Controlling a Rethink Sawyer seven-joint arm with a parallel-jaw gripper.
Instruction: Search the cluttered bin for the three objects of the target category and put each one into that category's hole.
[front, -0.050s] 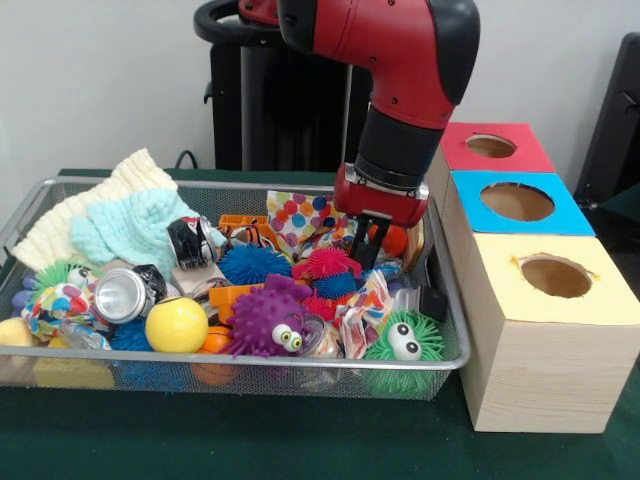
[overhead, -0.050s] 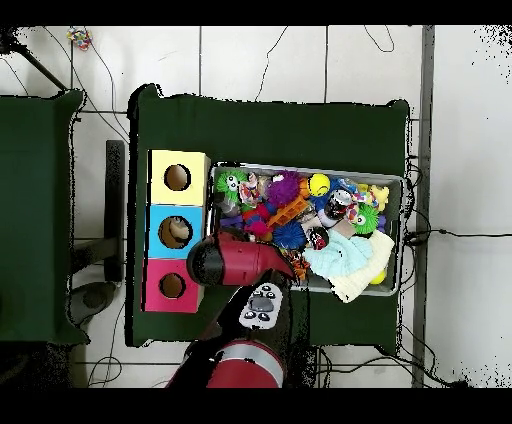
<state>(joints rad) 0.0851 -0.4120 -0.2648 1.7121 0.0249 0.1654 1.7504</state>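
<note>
A wire mesh bin (front, -0.050s: 250, 360) (overhead, -0.050s: 392, 182) is piled with toys. Among them are a purple spiky toy with eyes (front, -0.050s: 265, 320), a green one with eyes (front, -0.050s: 405, 340), a blue spiky ball (front, -0.050s: 250, 265) and a pink spiky ball (front, -0.050s: 328, 262). My gripper (front, -0.050s: 366, 245) reaches down into the bin's right back part, just right of the pink spiky ball and beside an orange ball (front, -0.050s: 397, 241). In the overhead view the red arm (overhead, -0.050s: 240, 262) hides it. Three boxes with holes stand beside the bin: red (front, -0.050s: 490, 146) (overhead, -0.050s: 172, 286), blue (front, -0.050s: 517, 202) (overhead, -0.050s: 175, 231) and yellow (front, -0.050s: 555, 275) (overhead, -0.050s: 177, 177).
Also in the bin are a yellow ball (front, -0.050s: 176, 325), a crushed can (front, -0.050s: 122, 295), orange blocks (front, -0.050s: 235, 295), a polka-dot cloth (front, -0.050s: 300, 215), and mint (front, -0.050s: 140, 225) and cream (front, -0.050s: 80, 210) knit cloths at the left back. Green cloth (front, -0.050s: 300, 440) covers the table.
</note>
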